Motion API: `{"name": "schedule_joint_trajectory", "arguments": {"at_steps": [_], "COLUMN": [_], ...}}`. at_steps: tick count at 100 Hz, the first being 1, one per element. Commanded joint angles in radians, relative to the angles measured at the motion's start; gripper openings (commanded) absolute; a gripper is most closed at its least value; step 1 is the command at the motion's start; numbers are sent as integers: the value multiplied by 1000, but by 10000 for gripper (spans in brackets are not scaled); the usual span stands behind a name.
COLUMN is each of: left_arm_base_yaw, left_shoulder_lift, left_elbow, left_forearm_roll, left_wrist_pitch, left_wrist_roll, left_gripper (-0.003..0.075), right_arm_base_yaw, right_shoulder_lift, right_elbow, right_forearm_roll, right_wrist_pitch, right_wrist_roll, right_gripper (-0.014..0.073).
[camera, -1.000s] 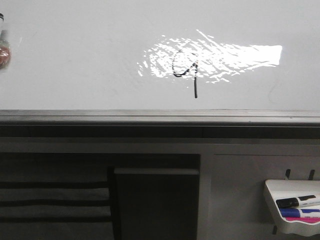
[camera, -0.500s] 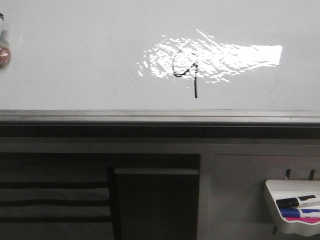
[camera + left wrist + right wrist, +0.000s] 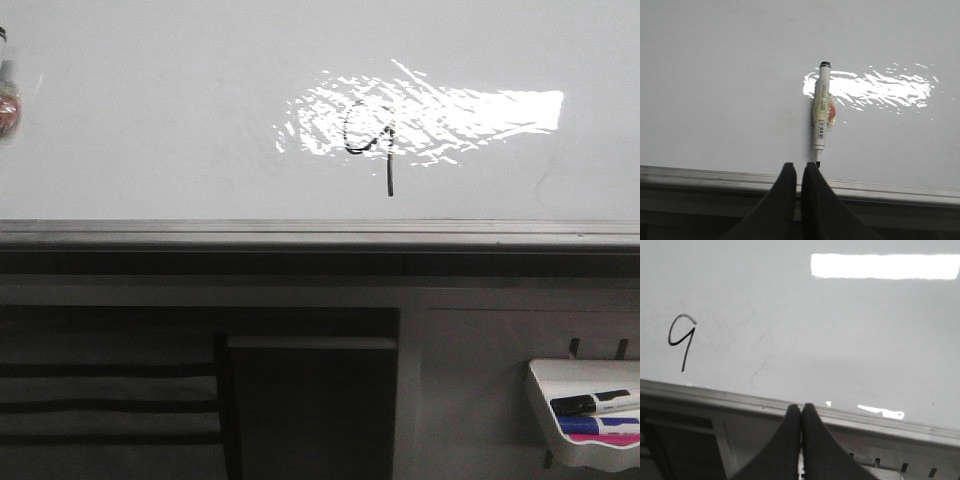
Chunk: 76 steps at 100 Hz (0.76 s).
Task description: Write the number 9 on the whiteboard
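The whiteboard (image 3: 150, 120) fills the upper half of the front view, and the black number 9 (image 3: 372, 145) is drawn on it inside a bright glare patch. The right wrist view shows the same number 9 (image 3: 682, 340) off to one side of my right gripper (image 3: 801, 406), which is shut and empty over the board's metal edge. A white marker (image 3: 821, 112) lies on the board just beyond my left gripper (image 3: 798, 166). That gripper is shut with only a thin slit between its fingers and holds nothing. Neither gripper shows in the front view.
A silver edge strip (image 3: 300, 233) runs along the board's near side. Below it at the right hangs a small white tray (image 3: 560, 372) with several markers (image 3: 595, 403). A dark panel (image 3: 310, 410) sits under the board's middle.
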State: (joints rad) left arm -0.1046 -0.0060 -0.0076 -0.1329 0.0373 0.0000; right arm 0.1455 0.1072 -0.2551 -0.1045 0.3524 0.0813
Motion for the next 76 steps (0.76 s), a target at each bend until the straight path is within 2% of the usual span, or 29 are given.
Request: {"name": "schedule_joint_trajectory", "arguments": {"at_steps": [1, 10, 30, 33, 76], "left_arm_base_yaw": [3, 3, 3, 3, 3], "left_shoulder_lift": [-26, -26, -26, -26, -26], "left_elbow": [32, 32, 32, 32, 32], "left_forearm_roll": [-9, -9, -9, -9, -9], "left_wrist_pitch": [-73, -73, -73, -73, -73], "left_wrist_roll": [-14, -14, -14, -14, -14], "left_gripper": [-20, -20, -20, -20, -20], "right_arm_base_yaw": [-54, -86, -89, -89, -89], "right_shoulder_lift": [-40, -82, -135, -135, -135], "right_elbow": [64, 155, 299, 291, 293], "right_forearm_roll": [5, 25, 31, 31, 31], "right_wrist_pitch": [-202, -295, -475, -439, -436], "right_wrist_roll": [-12, -12, -12, -12, -12], "right_gripper": [-72, -72, -72, -72, -72]}}
